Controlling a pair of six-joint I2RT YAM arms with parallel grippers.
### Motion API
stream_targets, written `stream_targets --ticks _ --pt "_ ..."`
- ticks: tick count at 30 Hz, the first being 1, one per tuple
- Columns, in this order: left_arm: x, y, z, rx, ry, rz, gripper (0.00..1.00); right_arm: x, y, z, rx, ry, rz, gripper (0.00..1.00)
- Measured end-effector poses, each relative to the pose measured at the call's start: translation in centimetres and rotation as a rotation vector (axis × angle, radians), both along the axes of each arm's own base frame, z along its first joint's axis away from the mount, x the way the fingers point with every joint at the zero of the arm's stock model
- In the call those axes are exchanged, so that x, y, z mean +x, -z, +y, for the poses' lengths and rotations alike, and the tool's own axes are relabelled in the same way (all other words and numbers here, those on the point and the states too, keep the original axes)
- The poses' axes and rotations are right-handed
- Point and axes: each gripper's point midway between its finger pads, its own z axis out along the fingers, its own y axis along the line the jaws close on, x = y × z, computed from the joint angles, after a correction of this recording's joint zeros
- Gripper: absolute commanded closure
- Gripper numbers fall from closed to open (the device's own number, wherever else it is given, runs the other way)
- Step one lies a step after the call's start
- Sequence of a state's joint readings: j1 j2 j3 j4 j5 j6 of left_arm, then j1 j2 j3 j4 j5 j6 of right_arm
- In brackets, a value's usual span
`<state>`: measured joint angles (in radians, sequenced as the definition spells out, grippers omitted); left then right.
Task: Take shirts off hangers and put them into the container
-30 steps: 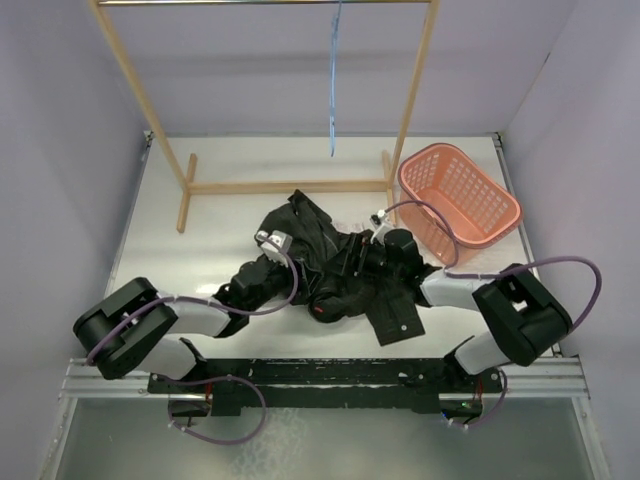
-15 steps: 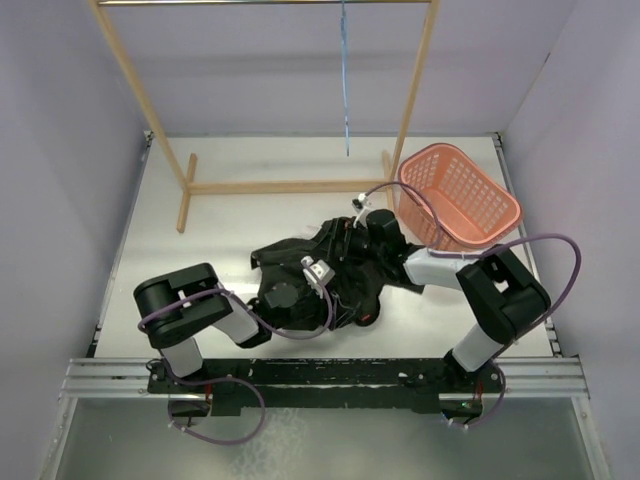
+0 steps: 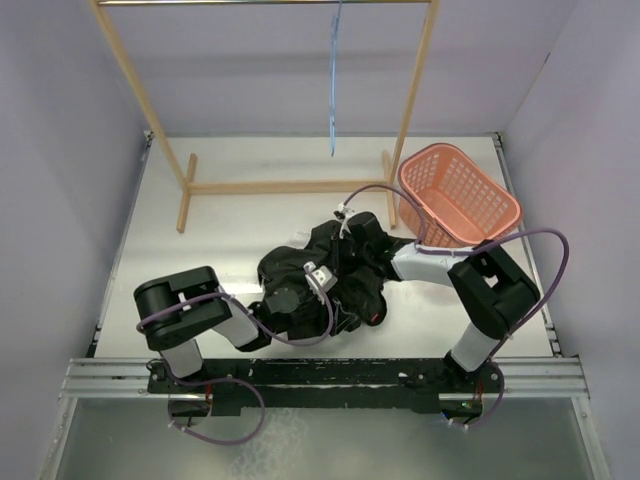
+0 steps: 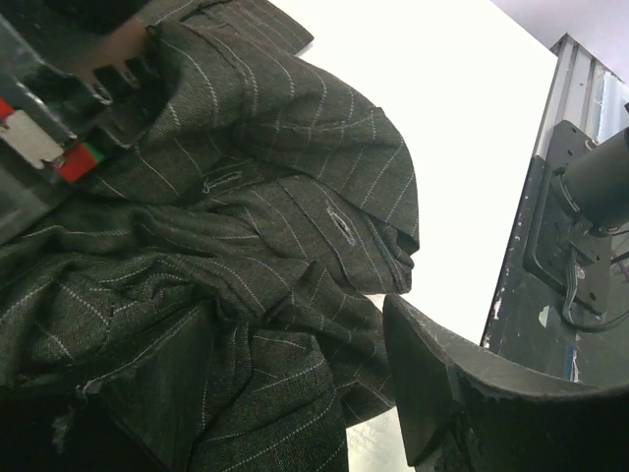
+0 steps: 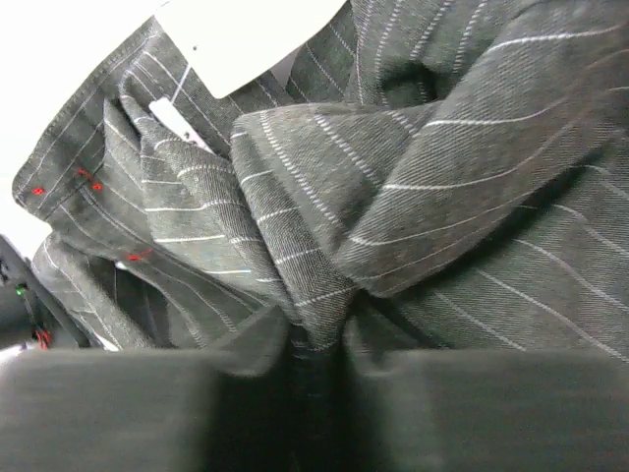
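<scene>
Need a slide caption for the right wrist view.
Right gripper closed on a bunched fold of the dark pinstriped shirt.

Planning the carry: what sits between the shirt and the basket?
In the top view, the rack's foot and the right forearm lie between the shirt and the basket.

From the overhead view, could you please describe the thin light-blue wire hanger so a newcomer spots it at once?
Find the light wooden rack frame at the far end of the table. From its top bar the hanger hangs, edge-on as a narrow blue line. It alone is blue and off the table, unlike the salmon-pink lattice plastic basket and the dark pinstriped shirt.
</scene>
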<state>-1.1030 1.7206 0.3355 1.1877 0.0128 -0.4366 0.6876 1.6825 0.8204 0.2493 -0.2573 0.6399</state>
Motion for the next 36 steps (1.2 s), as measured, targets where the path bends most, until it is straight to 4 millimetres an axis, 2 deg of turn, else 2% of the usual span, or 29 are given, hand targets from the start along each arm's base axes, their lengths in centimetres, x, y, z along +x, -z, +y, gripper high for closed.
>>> stream_targets --ticks 3,6,9,12,15,19,22,25,27,29,32,36 --pt "0.0 0.0 0.3 0.003 -0.004 -0.003 0.26 -0.8 0.5 -0.2 -0.009 -0.029 0.033 1.0" --pt "-0.3 -0.2 0.4 0.001 -0.003 -0.003 0.19 -1.3 1.1 -0.1 -0.004 -0.051 0.062 1.0" --pt "-0.5 -1.2 0.7 -0.011 -0.001 0.003 0.17 -1.4 1.0 -0.1 0.0 -0.055 0.067 1.0" --pt "-1.0 -4.2 1.0 -0.055 0.013 -0.006 0.14 -1.5 0.2 -1.0 0.001 -0.03 0.063 1.0" --pt "-2.0 -10.5 1.8 -0.158 0.037 -0.059 0.14 -1.4 -1.9 -3.0 0.011 0.021 0.05 1.0" --pt "-3.9 -21.8 4.3 -0.343 0.069 -0.191 0.13 1.5 -7.3 -6.9 0.069 0.149 -0.036 1.0" --pt "-5.2 -27.5 7.4 -0.424 0.066 -0.277 0.14 3.1 -11.3 -9.1 0.099 0.219 -0.095 1.0" --pt "-6.1 -31.8 10.5 -0.443 0.043 -0.347 0.15 4.1 -15.7 -10.8 0.114 0.268 -0.145 1.0" --pt "-6.3 -33.5 11.8 -0.422 0.024 -0.374 0.15 4.7 -19.2 -12.0 0.128 0.302 -0.192 1.0" --pt "-6.2 -34.2 12.7 -0.388 0.006 -0.392 0.15 5.3 -23.2 -13.4 0.147 0.339 -0.253 1.0" --pt "-5.8 -34.0 13.5 -0.311 -0.021 -0.404 0.17 5.9 -28.7 -15.5 0.162 0.404 -0.344 1.0" --pt "-5.0 -33.8 14.4 -0.196 -0.057 -0.427 0.2 6.6 -34.5 -18.6 0.166 0.496 -0.43 1.0"
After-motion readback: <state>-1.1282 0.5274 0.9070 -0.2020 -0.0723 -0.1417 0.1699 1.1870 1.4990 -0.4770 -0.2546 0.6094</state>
